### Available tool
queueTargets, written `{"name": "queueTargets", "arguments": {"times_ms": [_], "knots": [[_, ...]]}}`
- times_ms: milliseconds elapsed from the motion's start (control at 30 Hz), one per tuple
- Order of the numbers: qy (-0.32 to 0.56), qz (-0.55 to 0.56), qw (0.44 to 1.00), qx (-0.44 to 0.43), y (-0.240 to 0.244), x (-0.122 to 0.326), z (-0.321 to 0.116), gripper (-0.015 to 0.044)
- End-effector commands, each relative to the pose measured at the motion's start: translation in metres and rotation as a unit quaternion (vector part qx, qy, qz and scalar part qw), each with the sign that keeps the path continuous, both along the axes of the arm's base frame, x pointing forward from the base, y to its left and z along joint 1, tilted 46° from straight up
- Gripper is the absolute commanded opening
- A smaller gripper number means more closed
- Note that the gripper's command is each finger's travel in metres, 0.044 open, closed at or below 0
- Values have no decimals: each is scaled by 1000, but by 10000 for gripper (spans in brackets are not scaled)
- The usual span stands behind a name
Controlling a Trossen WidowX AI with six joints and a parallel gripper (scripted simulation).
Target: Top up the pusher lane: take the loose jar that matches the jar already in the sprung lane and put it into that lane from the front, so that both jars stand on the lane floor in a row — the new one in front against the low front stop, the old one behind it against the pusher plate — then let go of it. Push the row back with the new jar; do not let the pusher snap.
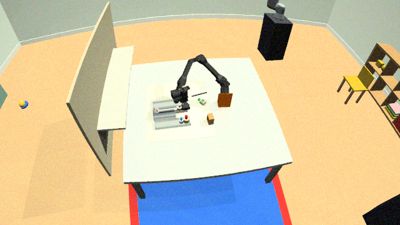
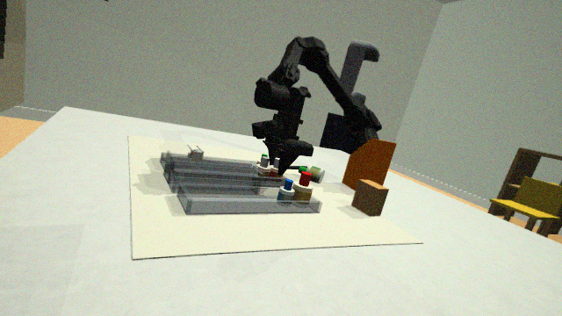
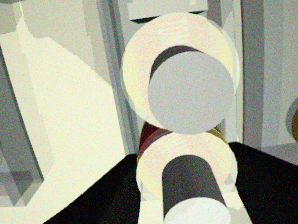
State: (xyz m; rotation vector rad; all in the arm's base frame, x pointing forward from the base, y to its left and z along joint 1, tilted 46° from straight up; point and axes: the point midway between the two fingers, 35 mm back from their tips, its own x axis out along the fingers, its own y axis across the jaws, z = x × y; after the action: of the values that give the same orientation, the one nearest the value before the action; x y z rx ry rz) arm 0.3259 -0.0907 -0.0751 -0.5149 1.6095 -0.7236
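The clear rack (image 1: 167,124) (image 2: 246,206) (image 3: 252,75) has several lanes. In its sprung lane stands a jar (image 1: 179,107) (image 2: 262,168) (image 3: 191,92) with a white shoulder and grey cap; the white pusher plate (image 3: 167,8) is behind it. My gripper (image 2: 279,170) (image 3: 182,157) is shut on a matching dark red jar (image 2: 275,172) (image 3: 187,145) with a grey cap. The held jar is upright, in line in front of the lane jar, very close or touching. Whether its base is on the lane floor is hidden. In the top view the fingers hide most of it.
A blue-capped jar (image 1: 181,120) (image 2: 286,194) and a red-capped jar (image 1: 186,119) (image 2: 304,190) stand in the near lane. A green-capped jar (image 1: 202,101) (image 2: 316,174) lies on its side. A brown block (image 1: 210,119) (image 2: 370,198) and an orange panel (image 1: 225,100) (image 2: 370,164) stand to the right.
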Motion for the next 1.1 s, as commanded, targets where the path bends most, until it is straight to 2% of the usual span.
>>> {"name": "queueTargets", "arguments": {"times_ms": [0,867,1067], "knots": [[-3,2,1000,-4,-1,1,1,0],[-3,2,1000,-4,1,-4,0,0],[-3,2,1000,-4,1,-3,0,157]]}}
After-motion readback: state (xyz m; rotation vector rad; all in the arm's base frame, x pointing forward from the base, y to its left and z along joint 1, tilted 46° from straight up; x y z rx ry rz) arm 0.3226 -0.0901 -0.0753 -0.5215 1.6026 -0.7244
